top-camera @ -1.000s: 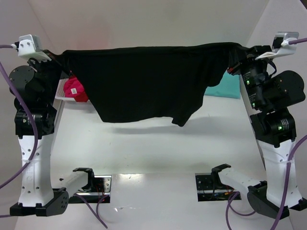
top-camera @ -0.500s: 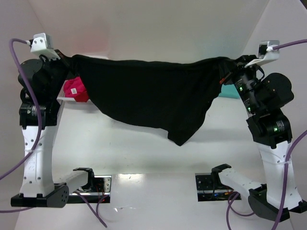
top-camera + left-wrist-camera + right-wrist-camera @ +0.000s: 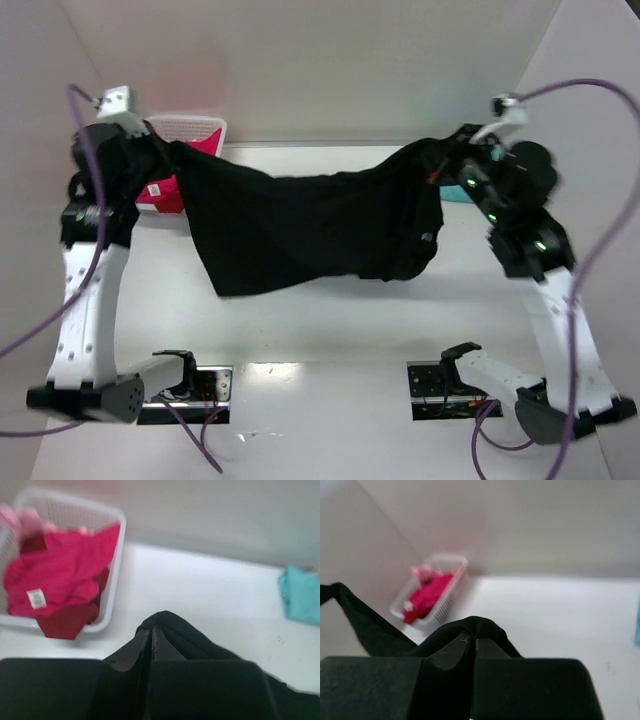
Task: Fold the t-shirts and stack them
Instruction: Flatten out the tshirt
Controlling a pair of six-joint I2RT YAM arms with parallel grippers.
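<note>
Clamps the left tool [image 3: 158,147] on one corner of the black t-shirt [image 3: 300,225], just in front of the white basket [image 3: 190,126] holding the magenta-pink t-shirt [image 3: 157,192]. Has lowered and slackened the cloth within the last second, hem now at or near the counter [image 3: 330,320]: likely laying it flat for folding. Clamps the right tool [image 3: 447,152] on the other corner, far right of the basket, near the teal t-shirt [image 3: 300,595]. Leaves bare counter right of the basket, nearer than the hem, for spreading.

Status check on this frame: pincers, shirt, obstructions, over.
Left pincer shut on black t-shirt; right pincer shut on its other end. Shirt slung between arms, sagging. White basket far left, teal t-shirt far right.
</note>
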